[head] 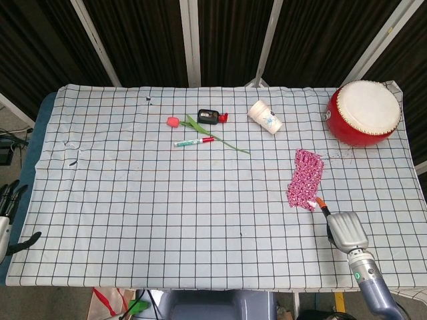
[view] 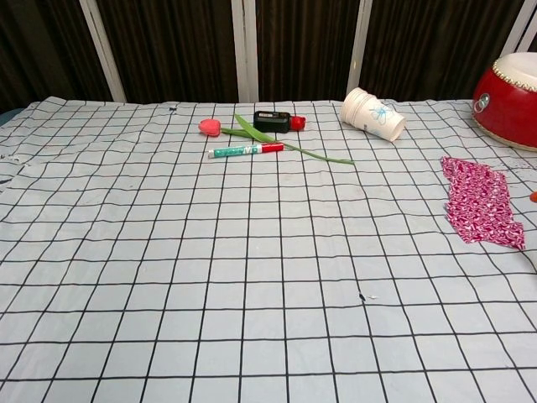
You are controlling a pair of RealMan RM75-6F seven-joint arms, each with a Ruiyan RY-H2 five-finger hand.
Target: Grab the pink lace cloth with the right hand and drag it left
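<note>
right robot hand (head: 345, 230) — just beside pink lace cloth (head: 304, 179) | left robot hand (head: 8, 217) — table edge

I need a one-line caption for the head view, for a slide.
Right hand reaches toward the near end of the pink lace cloth on the checked tablecloth.

Matt woven tablecloth (head: 133, 200), white with a black grid, lightly creased. Openwork pink lace cloth (head: 304, 179), rough and patterned. Glossy red drum (head: 362, 113) with a matt pale skin on top. Ribbed white paper cup (head: 265, 117). Smooth plastic marker (head: 194, 141). Shiny black bottle (head: 209, 117). Silvery metallic-looking right hand (head: 345, 231) with an orange tip.
</note>
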